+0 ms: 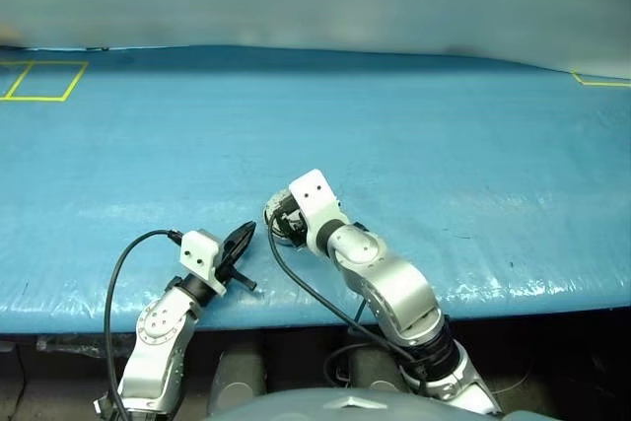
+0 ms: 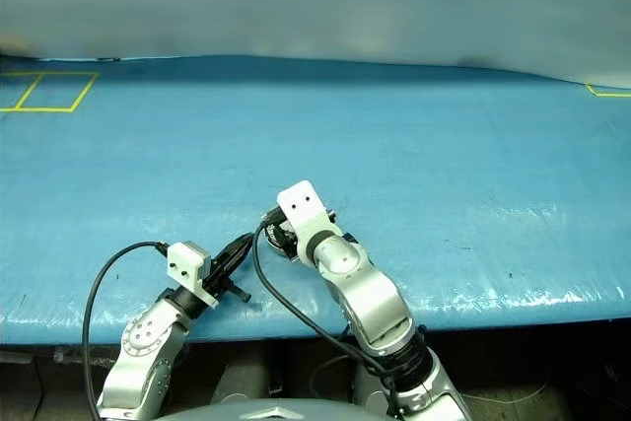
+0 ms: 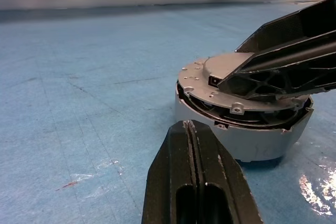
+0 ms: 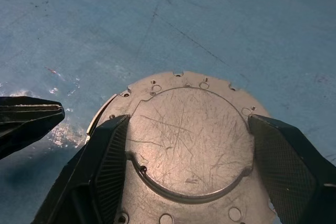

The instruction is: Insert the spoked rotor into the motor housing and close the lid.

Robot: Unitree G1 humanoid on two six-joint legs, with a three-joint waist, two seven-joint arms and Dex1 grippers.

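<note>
Lid [image 4: 186,129] is nearly down on the motor housing [image 3: 252,140], rotor inside; my right gripper [image 4: 184,145] straddles it spread wide, left gripper [image 3: 195,145] pinched together beside. Final press remains.

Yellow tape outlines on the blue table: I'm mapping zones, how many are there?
2: one at the blue table's far left corner, one partly cut off at the far right edge. More may lie outside the frame.

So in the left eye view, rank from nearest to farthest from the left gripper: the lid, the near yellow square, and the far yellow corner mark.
From the shut left gripper:
1. Lid, just to its right, under the right gripper.
2. Yellow square, far left corner of the table.
3. Yellow corner mark, far right edge.
</note>
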